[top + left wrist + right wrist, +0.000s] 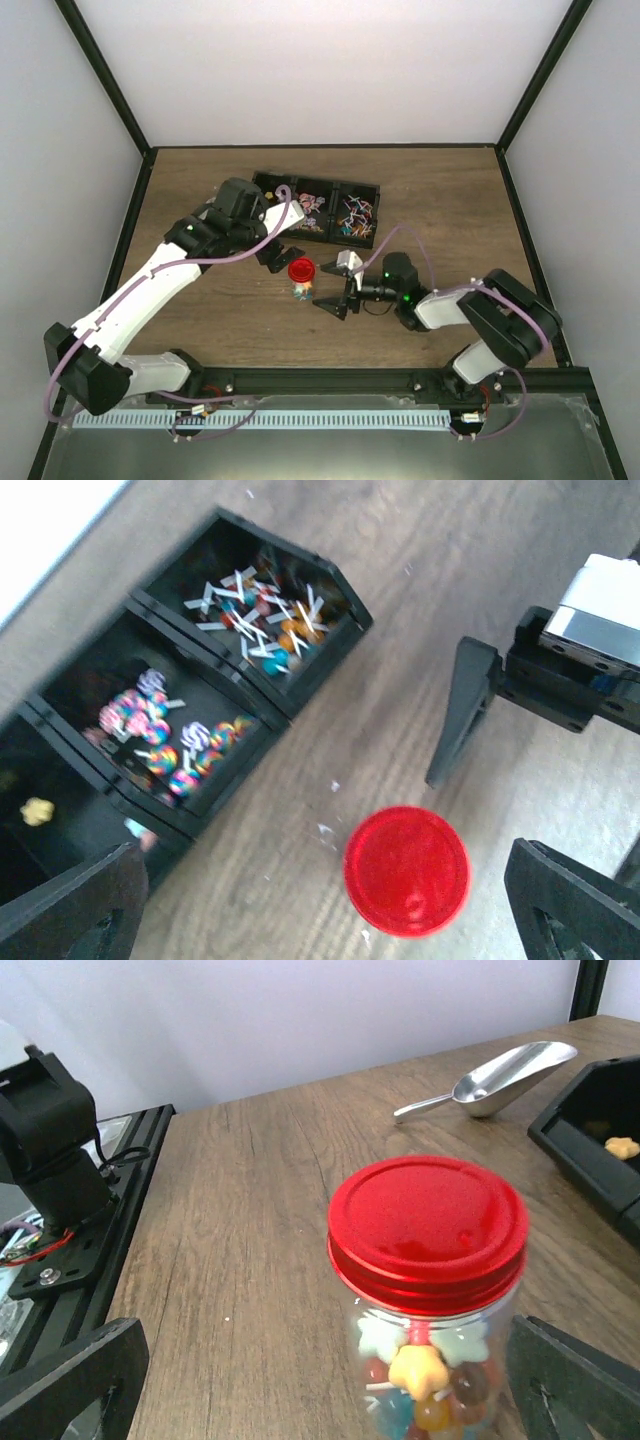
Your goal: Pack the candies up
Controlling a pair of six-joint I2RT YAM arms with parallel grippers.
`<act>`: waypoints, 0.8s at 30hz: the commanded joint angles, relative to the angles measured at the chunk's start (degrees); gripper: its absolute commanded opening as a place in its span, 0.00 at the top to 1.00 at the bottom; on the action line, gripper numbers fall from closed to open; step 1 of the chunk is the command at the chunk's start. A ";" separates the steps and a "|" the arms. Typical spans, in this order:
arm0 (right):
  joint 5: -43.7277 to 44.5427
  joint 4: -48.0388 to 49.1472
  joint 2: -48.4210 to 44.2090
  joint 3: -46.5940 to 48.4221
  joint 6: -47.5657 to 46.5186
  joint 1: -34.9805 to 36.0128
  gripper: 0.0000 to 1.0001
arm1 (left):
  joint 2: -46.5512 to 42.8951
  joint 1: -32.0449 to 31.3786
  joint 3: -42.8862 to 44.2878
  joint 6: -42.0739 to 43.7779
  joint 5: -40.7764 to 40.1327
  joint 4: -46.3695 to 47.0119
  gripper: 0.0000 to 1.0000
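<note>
A clear jar with a round red lid (301, 269) stands on the wooden table, and the lid is on it. Mixed candies (420, 1380) fill the jar. More candies (262, 620) lie in the black compartment tray (262, 181). My left gripper (283, 256) hovers open above the jar, and in its own view its gripper (320, 920) straddles the red lid (406, 870) from overhead without touching it. My right gripper (338, 290) is open just right of the jar. In the right wrist view the right gripper (325, 1390) has the jar (428, 1228) between its spread fingers, apart from both.
A silvery metal scoop (500, 1078) lies on the table beyond the jar. The black tray's corner (590, 1155) holds one yellow candy (622, 1146). The black frame rail (330, 380) runs along the near edge. Paper crumbs (328, 828) dot the wood near the jar.
</note>
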 commanded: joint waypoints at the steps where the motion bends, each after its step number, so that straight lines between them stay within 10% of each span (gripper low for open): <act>1: 6.44 17.59 6.79 -1.79 1.99 2.95 0.00 | 1.99 0.04 2.43 0.80 3.15 -7.68 0.00; 24: 16.61 39.19 34.21 5.34 -2.51 5.80 0.02 | 8.11 0.09 3.00 -1.55 3.77 -12.80 0.00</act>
